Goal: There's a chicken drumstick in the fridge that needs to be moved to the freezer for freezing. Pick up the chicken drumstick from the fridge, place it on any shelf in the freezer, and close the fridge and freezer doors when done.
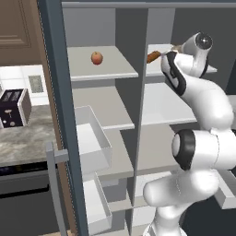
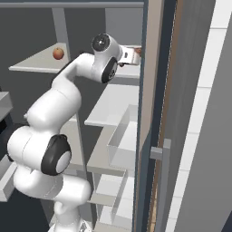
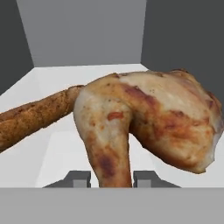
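The chicken drumstick (image 3: pixel 148 118), glossy orange-brown, looms close in the hand view, its narrow end running down between my two fingertips (image 3: pixel 78 177). My gripper (image 3: pixel 112 177) is shut on that end. From the base, the gripper (image 2: pixel 132 55) reaches onto the top shelf (image 1: pixel 203 70) of the unit's right compartment, where a sliver of the drumstick (image 2: pixel 138 51) peeks out beside the hand. Both slate-blue doors stand open: the left door (image 1: pixel 60 115) and the right door (image 2: pixel 152 90). The left compartment holds pale shelves (image 1: pixel 106 108).
A longer brown stick-shaped food (image 3: pixel 35 116) lies on the same shelf, left of and behind the drumstick, also visible as the stick (image 1: pixel 153 56). An apple (image 1: pixel 96 57) sits on the left compartment's top shelf. Clear door bins (image 1: pixel 94 143) line the left door. A toaster (image 1: pixel 14 108) stands on the counter.
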Controlling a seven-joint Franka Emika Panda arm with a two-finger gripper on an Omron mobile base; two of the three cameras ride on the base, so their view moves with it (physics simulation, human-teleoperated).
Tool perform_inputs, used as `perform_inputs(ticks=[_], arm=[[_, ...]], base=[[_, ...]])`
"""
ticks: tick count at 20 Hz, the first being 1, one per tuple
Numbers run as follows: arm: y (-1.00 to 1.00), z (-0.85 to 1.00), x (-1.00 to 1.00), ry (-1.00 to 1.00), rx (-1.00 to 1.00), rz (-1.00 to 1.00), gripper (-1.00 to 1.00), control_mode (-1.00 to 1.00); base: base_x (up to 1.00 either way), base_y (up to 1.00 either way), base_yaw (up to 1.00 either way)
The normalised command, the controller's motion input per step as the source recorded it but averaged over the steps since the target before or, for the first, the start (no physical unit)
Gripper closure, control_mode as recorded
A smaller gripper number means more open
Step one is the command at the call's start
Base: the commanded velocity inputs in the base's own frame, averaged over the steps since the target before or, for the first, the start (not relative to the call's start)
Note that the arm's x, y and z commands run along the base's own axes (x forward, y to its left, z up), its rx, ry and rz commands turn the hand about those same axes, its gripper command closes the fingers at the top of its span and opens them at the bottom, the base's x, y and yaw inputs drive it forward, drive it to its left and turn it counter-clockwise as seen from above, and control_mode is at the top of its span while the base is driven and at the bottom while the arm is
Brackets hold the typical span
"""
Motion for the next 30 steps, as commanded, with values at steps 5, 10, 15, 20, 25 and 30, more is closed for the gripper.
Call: perform_inputs(ticks=[5, 10, 15, 20, 25, 30], arm=[[0.30, 0.16, -0.99, -0.01, 0.00, 0.02, 1.00, -1.00], [0.47, 0.01, -1.00, 0.00, 0.00, 0.04, 1.00, -1.00], [0.30, 0.00, -1.00, -0.01, 0.00, 0.06, 1.00, -1.00], [0.44, -0.03, -1.00, -0.05, -0.02, 0.18, 1.00, -1.00], [0.72, -0.29, -0.99, -0.02, -0.12, 0.30, 1.00, -1.00], [0.63, -0.51, -0.63, 0.00, -0.27, 0.24, 1.00, -1.00]], base=[[0.00, 0.00, 0.00], [0.00, 0.00, 0.00], [0.00, 0.00, 0.00], [0.00, 0.00, 0.00], [0.00, 0.00, 0.00], [0.00, 0.00, 0.00]])
